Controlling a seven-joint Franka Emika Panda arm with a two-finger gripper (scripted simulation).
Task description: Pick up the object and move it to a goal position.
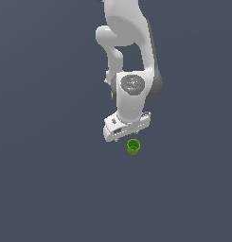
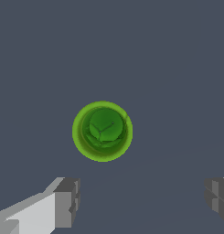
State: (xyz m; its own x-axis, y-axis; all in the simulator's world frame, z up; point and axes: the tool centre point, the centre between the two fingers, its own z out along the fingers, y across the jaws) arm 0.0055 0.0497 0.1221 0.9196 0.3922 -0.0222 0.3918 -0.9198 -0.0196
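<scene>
overhead, a white franka arm (image 1: 129, 52) leans down across a bare slate-grey floor (image 1: 41, 189), its gripper (image 2: 141, 201) held with the jaws spread wide and nothing between them. just below the hand in the exterior view, a little to that view's right, stands the object (image 1: 133, 147), a tiny bright green cup with a darker hollow mouth, upright on the floor and apart from the arm.

from the wrist camera the cup (image 2: 102, 131) is seen straight down its open top, with the two grey fingertips (image 2: 67, 201) framing the edge of the picture and the cup lying clear of the gap between them rather than inside it.

the risk, by this showing, is alignment: if the hand drops from where it hangs, one finger could land on the rim or nudge the light cup over, and a closing squeeze off the middle might pinch only the thin wall and let it slip or roll.

no goal marker appears in either view, so where the cup must go cannot be told. the far fingertip is cut off at the frame's edge, the arm's base lies out of shot, and the height of the hand above the floor is hard to judge.
</scene>
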